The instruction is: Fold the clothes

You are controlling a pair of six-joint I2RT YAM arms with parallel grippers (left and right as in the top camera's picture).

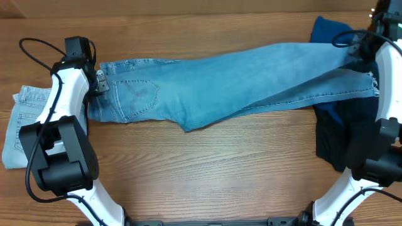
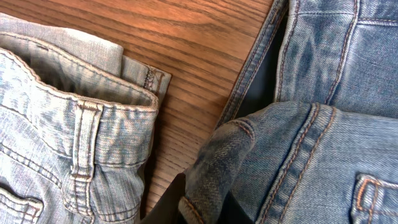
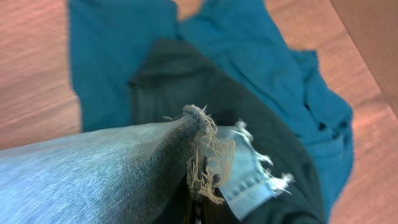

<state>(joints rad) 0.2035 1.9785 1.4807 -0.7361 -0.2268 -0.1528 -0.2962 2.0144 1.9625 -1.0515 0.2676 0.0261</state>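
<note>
Long light-blue jeans (image 1: 220, 78) lie stretched across the table, waistband at the left, frayed hems at the right. My left gripper (image 1: 97, 81) is shut on the jeans' waistband; the left wrist view shows the fold of waistband (image 2: 214, 180) between the fingers (image 2: 199, 211). My right gripper (image 1: 370, 59) is shut on a frayed hem (image 3: 202, 149), with the second hem (image 3: 249, 168) lying below it. Paler washed jeans (image 1: 22, 125) lie folded at the far left and also show in the left wrist view (image 2: 68, 118). A royal-blue garment (image 1: 330, 31) and a dark navy garment (image 1: 333, 138) lie at the right.
The table top is brown wood (image 1: 207, 169). The left arm's base (image 1: 142, 221) stands at the front left, the right arm's base (image 1: 377, 163) at the front right. A black cable (image 1: 34, 53) loops by the left arm. The blue (image 3: 112, 56) and dark (image 3: 186, 81) garments lie under the right gripper.
</note>
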